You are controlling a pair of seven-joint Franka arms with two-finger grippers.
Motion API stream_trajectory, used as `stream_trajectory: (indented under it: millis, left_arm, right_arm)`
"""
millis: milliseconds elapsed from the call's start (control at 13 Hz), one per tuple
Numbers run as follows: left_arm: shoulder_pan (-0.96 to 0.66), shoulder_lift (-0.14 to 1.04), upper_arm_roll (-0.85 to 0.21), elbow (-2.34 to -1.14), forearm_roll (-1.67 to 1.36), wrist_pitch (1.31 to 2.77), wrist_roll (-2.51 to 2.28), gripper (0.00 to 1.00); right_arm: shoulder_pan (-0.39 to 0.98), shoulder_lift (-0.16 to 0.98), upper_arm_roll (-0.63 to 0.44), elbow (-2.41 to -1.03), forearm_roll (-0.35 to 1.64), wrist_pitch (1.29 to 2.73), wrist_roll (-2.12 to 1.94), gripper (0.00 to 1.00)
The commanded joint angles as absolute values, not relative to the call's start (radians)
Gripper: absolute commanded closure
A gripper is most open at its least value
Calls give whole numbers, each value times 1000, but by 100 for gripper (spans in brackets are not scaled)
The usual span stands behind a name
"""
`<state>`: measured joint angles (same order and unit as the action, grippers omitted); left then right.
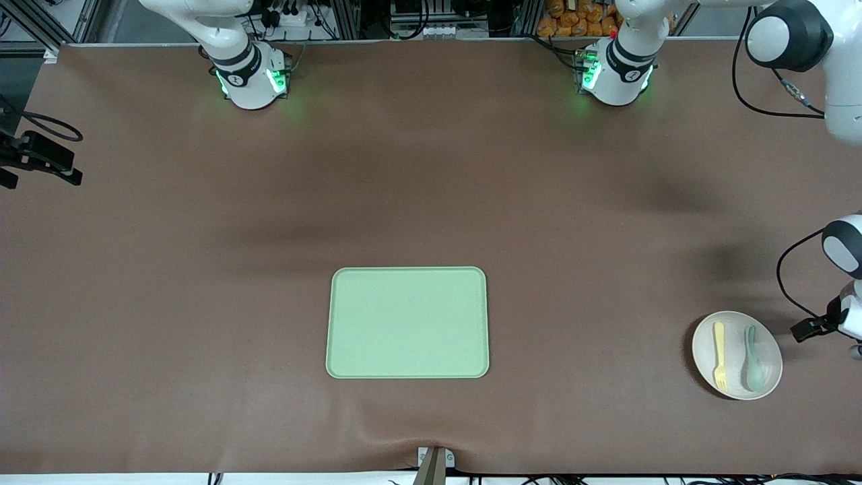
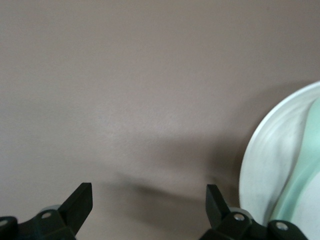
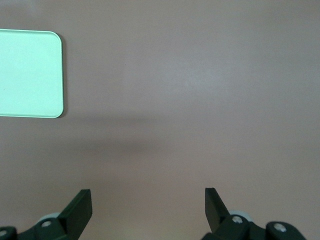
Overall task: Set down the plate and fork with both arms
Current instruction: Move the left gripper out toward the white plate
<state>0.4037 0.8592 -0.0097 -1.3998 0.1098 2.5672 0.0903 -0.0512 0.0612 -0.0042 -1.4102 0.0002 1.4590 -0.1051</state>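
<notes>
Your left tool (image 2: 149, 202) hangs with its two black fingers (image 2: 80, 202) spread wide and nothing between them. Under it lies bare brown tabletop (image 2: 125, 90), and the plate (image 2: 267, 165) shows just beside one finger, at the edge of the left wrist view. In the front view you see only part of the left arm (image 1: 845, 283), at the left arm's end of the tabletop, close beside the plate (image 1: 734, 327) — the tool's black fingers show there.

Your right tool (image 3: 149, 205) is spread just as wide, also empty, over plain tabletop. A rounded corner of the light-green tray (image 3: 30, 72) shows in the right wrist view, well apart from the fingers (image 3: 80, 205). The front view shows the right arm's base (image 1: 249, 74), and its tool's black fingers at the far left edge of that frame.

Now the things. The plate sits flat on the tabletop toward the left arm's end, low in the front view and so near that camera. The pale-yellow fork (image 1: 720, 356) lies in it, tines pointing toward the front camera. The grey-green spoon (image 1: 753, 367) lies alongside the fork in the same plate, bowl end nearer the camera — the two are side by side with a gap between them. The tray (image 1: 407, 322) rests in the middle of the tabletop, well apart from the plate, with nothing on it.
</notes>
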Motion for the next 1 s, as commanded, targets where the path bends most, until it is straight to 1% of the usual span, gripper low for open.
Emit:
stream_trajectory:
  millis: [0,154,692,923]
  left_arm:
    - [397,900,-12,-1371,48,2624,77,0]
    - [396,913,-15,-1371,43,2635,77,0]
    - [390,902,-20,-1368,43,2638,84,0]
    - [390,910,-40,-1367,41,2669,58,0]
  right_arm:
    - [-61,57,0,-1410,11,1451,-115,0]
    - [-60,57,0,-1410,11,1451,-115,0]
    - [-61,57,0,-1410,9,1451,-115,0]
    - [-61,57,0,-1410,9,1451,-115,0]
